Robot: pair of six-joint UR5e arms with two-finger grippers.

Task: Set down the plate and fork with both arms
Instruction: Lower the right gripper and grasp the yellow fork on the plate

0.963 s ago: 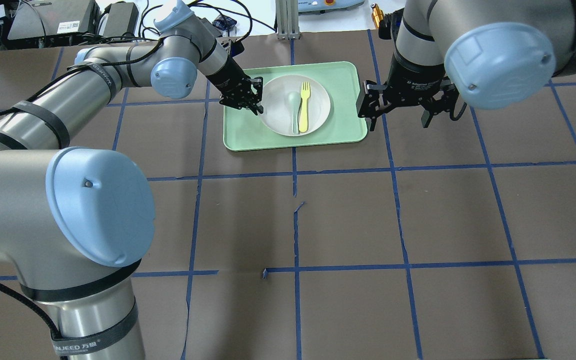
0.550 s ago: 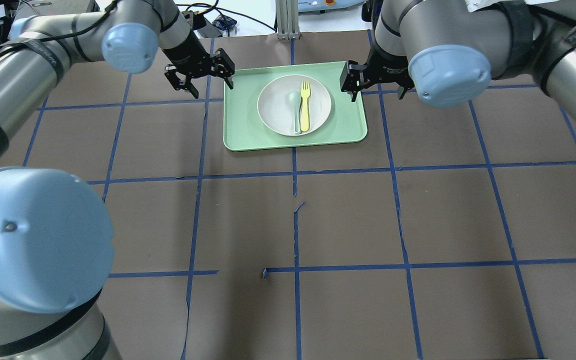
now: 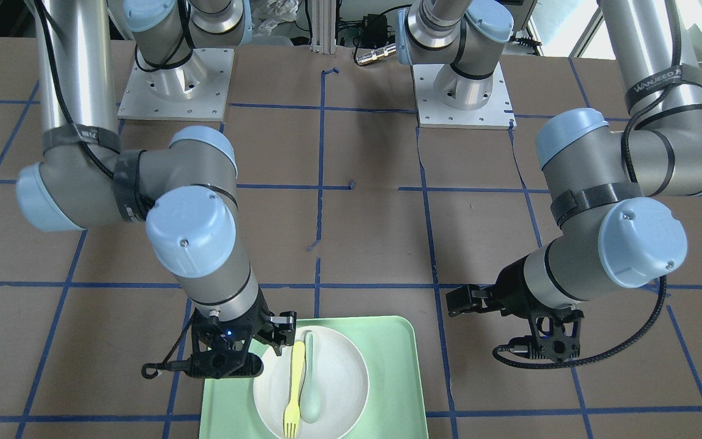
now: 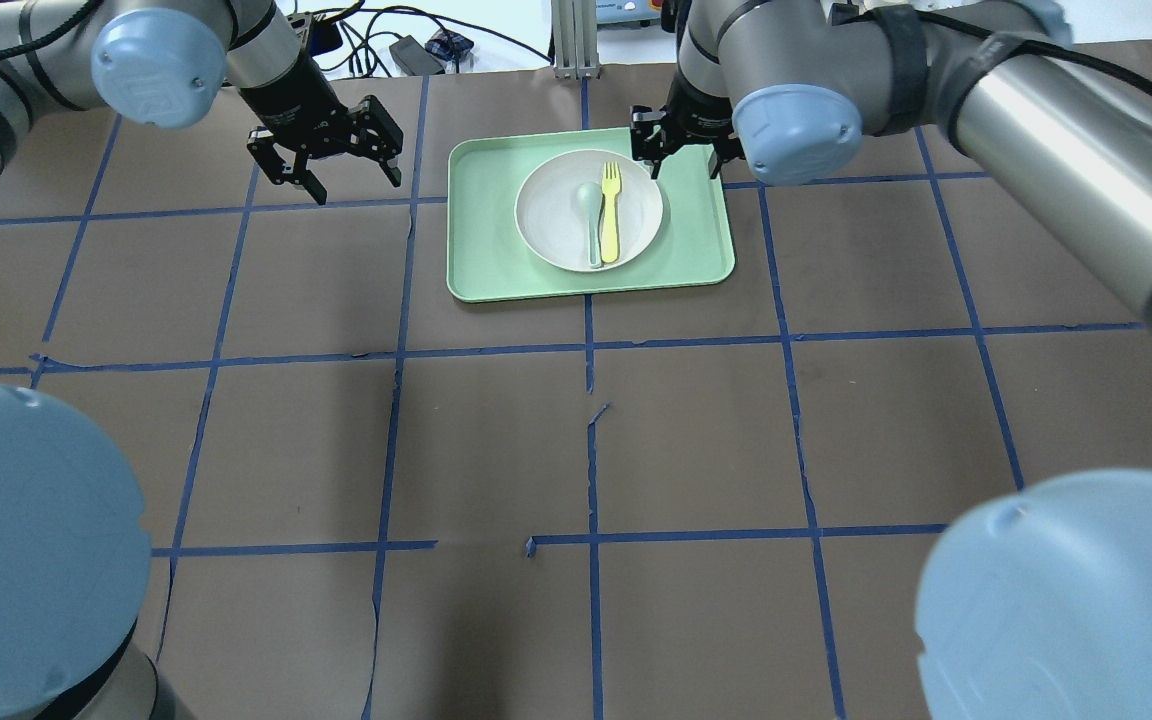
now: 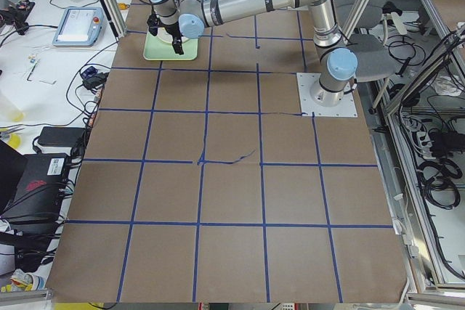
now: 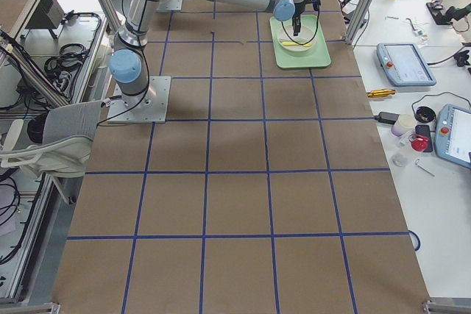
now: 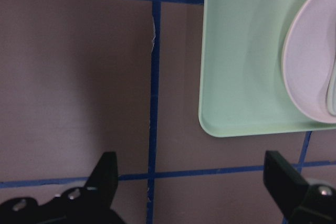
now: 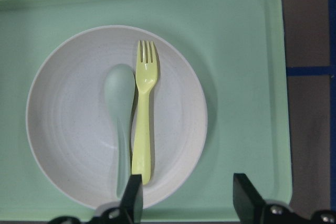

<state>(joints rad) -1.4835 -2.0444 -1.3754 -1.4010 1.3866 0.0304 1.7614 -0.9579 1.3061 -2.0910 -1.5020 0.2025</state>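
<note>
The plate [image 4: 548, 228] sits in the middle of the mint-green tray [image 4: 484, 245], out at the far centre of the brown surface [image 4: 696, 440]; the fork [image 4: 611, 215] is lying inside the plate, tines pointing away from the robot, right up against a pale green spoon [image 4: 591, 218] that's on its left in the overhead view. Neither hand has anything in it. The left hand [image 4: 357, 188] hangs over bare surface just off the tray's left edge, fingers spread wide; its wrist camera only catches a corner of the tray and a slice of the plate rim, both clear of the fingers. The right hand [image 4: 682, 165] is over the far right part of the tray, by the plate's far rim, also spread wide with nothing between the fingers; from its own camera the whole plate, the fork and the spoon are in view, with one finger [image 8: 134, 198] showing just over the plate's rim near the fork's handle end, though I can't tell how high above the plate it is.
</note>
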